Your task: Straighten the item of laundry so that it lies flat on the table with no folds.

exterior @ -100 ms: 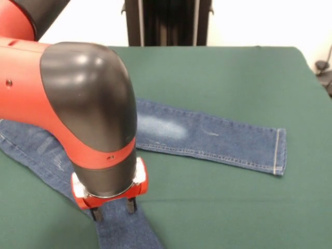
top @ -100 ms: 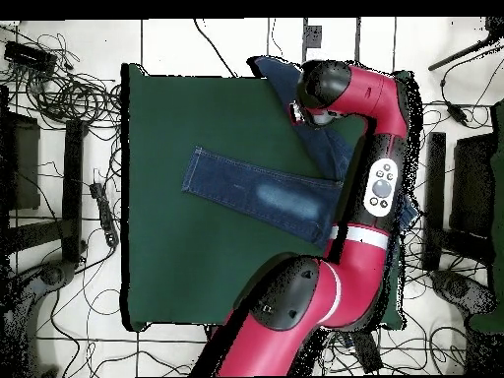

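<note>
In the front view, the jeans (exterior @ -100 ms: 207, 137) are being spread across the green table (exterior @ -100 ms: 244, 207), not yet flat. One leg is being run diagonally from the left edge down toward the near edge, passing beneath the red and black arm (exterior @ -100 ms: 78, 104). Over this leg the gripper (exterior @ -100 ms: 113, 209) is being held, its two fingertips (exterior @ -100 ms: 96, 213) kept apart and hovering above the denim. The other leg is being stretched rightward, its hemmed cuff (exterior @ -100 ms: 279, 151) lying toward the right edge.

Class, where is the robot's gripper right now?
In the front view, the gripper is low on the left, above the jeans leg that runs toward the table's near edge.
</note>
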`<state>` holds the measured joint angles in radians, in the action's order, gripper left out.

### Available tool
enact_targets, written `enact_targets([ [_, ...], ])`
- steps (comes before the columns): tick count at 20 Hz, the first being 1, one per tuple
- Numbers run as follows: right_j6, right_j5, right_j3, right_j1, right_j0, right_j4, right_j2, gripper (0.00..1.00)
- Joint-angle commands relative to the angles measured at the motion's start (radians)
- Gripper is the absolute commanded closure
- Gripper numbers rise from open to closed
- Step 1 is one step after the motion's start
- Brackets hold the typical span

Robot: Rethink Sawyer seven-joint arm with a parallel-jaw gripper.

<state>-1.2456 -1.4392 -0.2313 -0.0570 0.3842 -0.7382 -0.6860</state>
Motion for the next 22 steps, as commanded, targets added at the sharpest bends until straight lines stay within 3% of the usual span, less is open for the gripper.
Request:
enact_targets([
  [1,0.320,0.007,0.004,-0.012,-0.049,-0.121,-0.199,0.00],
  [12,0.329,-0.050,0.018,0.003,-0.029,-0.291,-0.356,0.00],
  [22,0.358,-0.032,0.011,-0.010,0.002,-0.391,-0.451,0.00],
])
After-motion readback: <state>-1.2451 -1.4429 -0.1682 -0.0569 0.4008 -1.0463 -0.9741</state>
